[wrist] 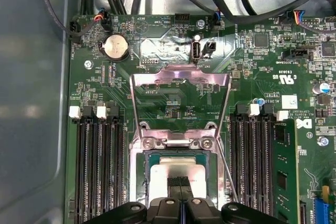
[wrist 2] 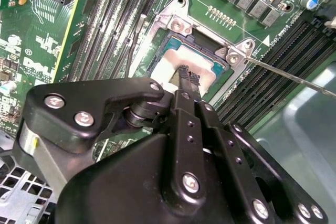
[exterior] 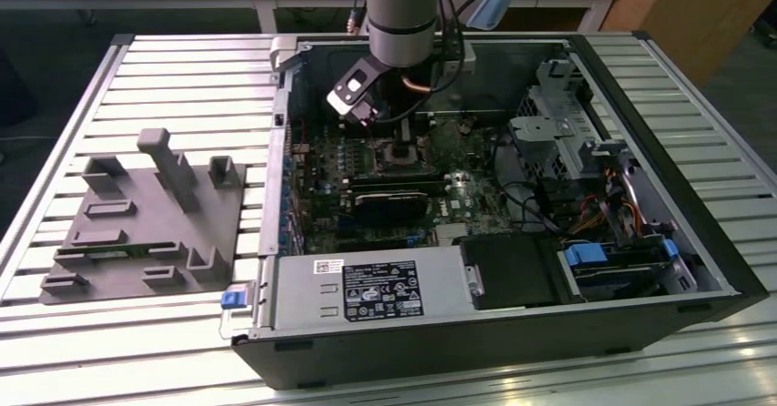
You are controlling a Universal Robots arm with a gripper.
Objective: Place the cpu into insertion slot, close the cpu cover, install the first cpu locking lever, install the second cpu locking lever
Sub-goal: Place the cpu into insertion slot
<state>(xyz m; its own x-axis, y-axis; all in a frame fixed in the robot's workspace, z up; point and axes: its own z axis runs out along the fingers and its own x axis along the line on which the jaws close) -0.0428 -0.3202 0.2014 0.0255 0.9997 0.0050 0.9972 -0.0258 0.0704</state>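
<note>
Green motherboard (wrist: 94, 51), flat square cpu (wrist: 163, 177)

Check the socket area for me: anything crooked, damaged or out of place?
Nothing stands out. The cpu lies flat and square in the insertion slot, with the end effector tips together at its face. The cpu cover is swung open, clear of the socket, and a locking lever sticks out to the side, unlatched.

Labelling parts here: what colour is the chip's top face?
The chip is pale silvery tan, best seen in the first wrist view.
</note>
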